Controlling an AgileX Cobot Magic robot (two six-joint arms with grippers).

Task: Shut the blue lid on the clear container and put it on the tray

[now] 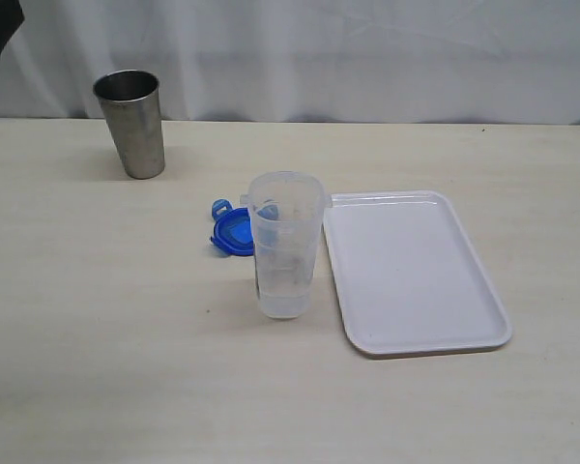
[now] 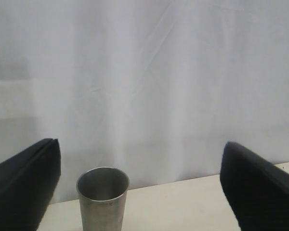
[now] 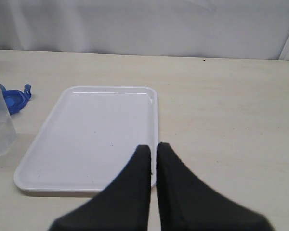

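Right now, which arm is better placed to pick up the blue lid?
Probably the left. The blue lid lies on the left arm's side of the clear container, and the left gripper is open. The right gripper is shut by the tray, with the container in between.

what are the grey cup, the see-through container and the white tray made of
The grey cup looks like brushed steel: dull metallic sheen. The clear container looks like translucent plastic: the table shows cloudily through its wall. The tray is probably smooth white plastic, faintly glossy at its rim.
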